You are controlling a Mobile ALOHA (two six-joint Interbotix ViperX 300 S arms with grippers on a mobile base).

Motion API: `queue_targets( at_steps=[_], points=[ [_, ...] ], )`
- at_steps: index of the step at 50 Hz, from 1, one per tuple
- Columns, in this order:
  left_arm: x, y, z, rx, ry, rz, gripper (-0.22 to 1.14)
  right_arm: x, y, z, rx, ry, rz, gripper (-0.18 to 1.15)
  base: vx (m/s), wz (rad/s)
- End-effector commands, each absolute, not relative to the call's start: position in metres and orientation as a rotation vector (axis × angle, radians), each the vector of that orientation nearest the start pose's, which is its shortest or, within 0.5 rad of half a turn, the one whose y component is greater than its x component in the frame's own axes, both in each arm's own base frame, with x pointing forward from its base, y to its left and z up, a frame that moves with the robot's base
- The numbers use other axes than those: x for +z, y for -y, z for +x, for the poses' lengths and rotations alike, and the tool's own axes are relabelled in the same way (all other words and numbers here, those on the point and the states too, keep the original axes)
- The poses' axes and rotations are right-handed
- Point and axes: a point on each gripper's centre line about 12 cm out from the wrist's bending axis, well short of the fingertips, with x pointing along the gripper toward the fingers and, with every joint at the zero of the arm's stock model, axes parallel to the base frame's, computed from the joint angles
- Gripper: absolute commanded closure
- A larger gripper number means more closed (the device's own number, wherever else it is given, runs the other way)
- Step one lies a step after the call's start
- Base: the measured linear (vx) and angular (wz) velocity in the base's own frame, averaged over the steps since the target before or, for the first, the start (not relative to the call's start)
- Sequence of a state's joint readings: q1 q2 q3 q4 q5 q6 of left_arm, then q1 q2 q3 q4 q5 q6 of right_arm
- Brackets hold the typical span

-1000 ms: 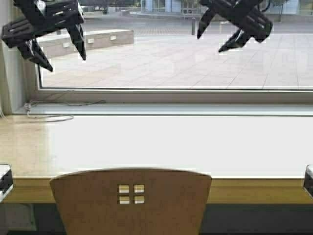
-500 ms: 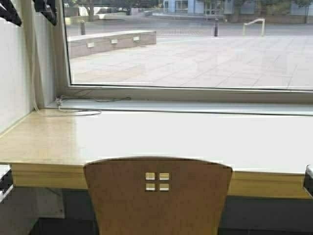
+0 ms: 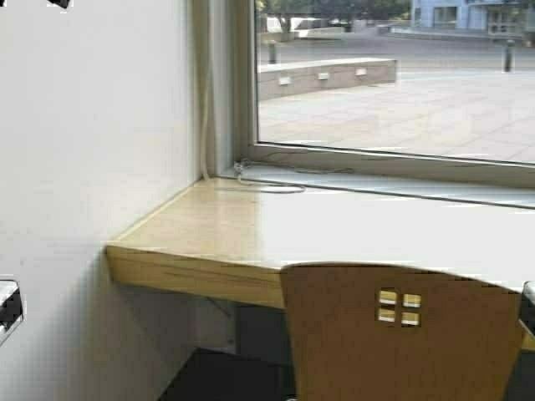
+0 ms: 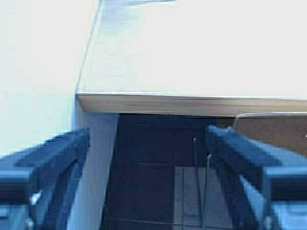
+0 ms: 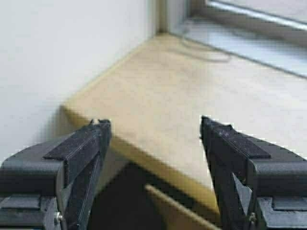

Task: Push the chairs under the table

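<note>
One light tan plywood chair (image 3: 405,334) with four small square cutouts stands at the lower right of the high view, its back just in front of the table's thick yellowish edge. The pale glossy table (image 3: 251,230) ends against a white wall on the left. My left gripper (image 4: 147,132) is open and empty, held in the air facing the table's left end; the chair back (image 4: 276,132) shows beside one finger. My right gripper (image 5: 153,123) is open and empty in front of the table, facing its left end. Only a black tip of the left gripper (image 3: 58,3) shows in the high view.
A white wall (image 3: 92,150) fills the left side and meets the table's end. A large window (image 3: 393,83) runs behind the table, with a white cable (image 3: 267,184) on the sill corner. The dark floor (image 4: 144,191) lies under the table beside the chair's thin metal legs (image 4: 201,182).
The robot has turned or driven to the left: the whole scene has shifted right, the wall has come into view, and the chair now sits at the lower right. The right gripper has left the high view's top; only a black tip of the left one still shows there.
</note>
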State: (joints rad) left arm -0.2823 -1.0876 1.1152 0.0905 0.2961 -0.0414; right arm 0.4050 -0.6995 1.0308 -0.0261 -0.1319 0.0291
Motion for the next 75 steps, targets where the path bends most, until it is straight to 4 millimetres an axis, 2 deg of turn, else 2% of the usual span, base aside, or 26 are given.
queue_targets(
  at_steps=[1,10,45,54,75],
  points=[
    [0.2785,0.0452,0.1690,-0.258,-0.289,0.096,-0.10,0.2824,-0.0993,0.2304,0.408,-0.165,-0.032,0.06,-0.13,0.56],
    [0.2752,0.0452,0.1676,-0.260,-0.286,0.093,-0.10,0.2740,-0.0978,0.2288,0.405,-0.186,-0.037,0.06,-0.15,0.46],
    [0.2821,0.0445,0.1639,-0.262,-0.237,0.080,-0.10,0.2839,-0.0966,0.2290,0.401,-0.154,-0.032,0.06,-0.27,0.19],
    [0.2838,0.0437,0.1610,-0.262,-0.224,0.073,-0.10,0.2791,-0.0976,0.2312,0.401,-0.172,-0.036,0.06,-0.36,0.11],
    [0.2813,0.0437,0.1594,-0.264,-0.223,0.059,-0.10,0.2833,-0.0983,0.2330,0.400,-0.166,-0.034,0.06,-0.31,0.06]
  ],
)
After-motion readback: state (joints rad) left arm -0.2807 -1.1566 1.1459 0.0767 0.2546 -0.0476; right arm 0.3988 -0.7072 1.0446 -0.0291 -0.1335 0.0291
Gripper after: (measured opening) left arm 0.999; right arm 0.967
